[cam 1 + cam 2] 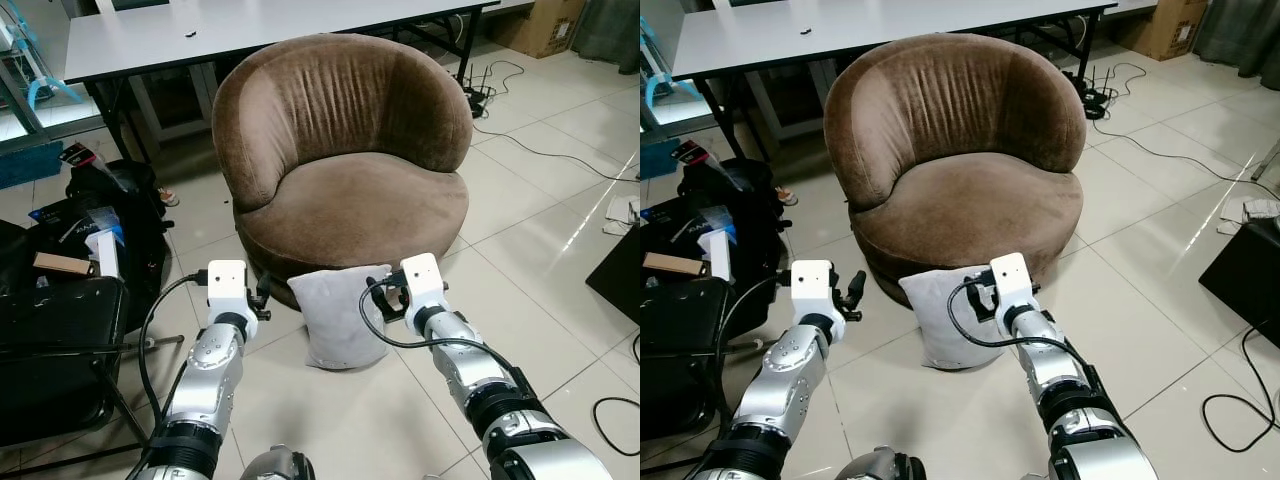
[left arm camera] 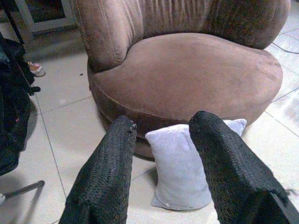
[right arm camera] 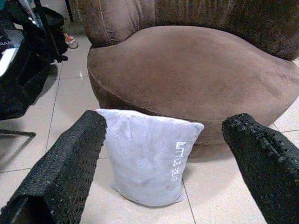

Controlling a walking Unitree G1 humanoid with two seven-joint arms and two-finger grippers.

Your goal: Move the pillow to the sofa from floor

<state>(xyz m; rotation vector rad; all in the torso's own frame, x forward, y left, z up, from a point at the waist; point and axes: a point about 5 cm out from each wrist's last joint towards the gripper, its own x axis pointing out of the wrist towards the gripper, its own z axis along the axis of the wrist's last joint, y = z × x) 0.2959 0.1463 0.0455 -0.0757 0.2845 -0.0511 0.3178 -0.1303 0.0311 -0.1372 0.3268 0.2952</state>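
- Tiled floor (image 1: 560, 250) in what looks like an office-ish room: a long grey surface (image 1: 200, 40) at the back, cables trailing off on the right, a pile of black bags (image 1: 120, 210) on the left.
- Round brown sofa (image 1: 350, 150) dead centre, seat totally free, so the drop spot is ready.
- The pillow (image 1: 345, 318) is on the floor, standing on its edge and leaning against the sofa's base, which is probably the only reason it stays upright.
- Left tool (image 2: 163, 172) is spread open with nothing in it, hanging near the pillow's left side.
- Right tool (image 3: 163, 163) is open wider, also empty, and lined up so the pillow sits right between its fingers (image 3: 70, 158).
- My guess is both arms are set either side for a two-sided squeeze, since a soft pillow would sag out of a one-corner pinch.
- Not touching yet as far as I can tell.
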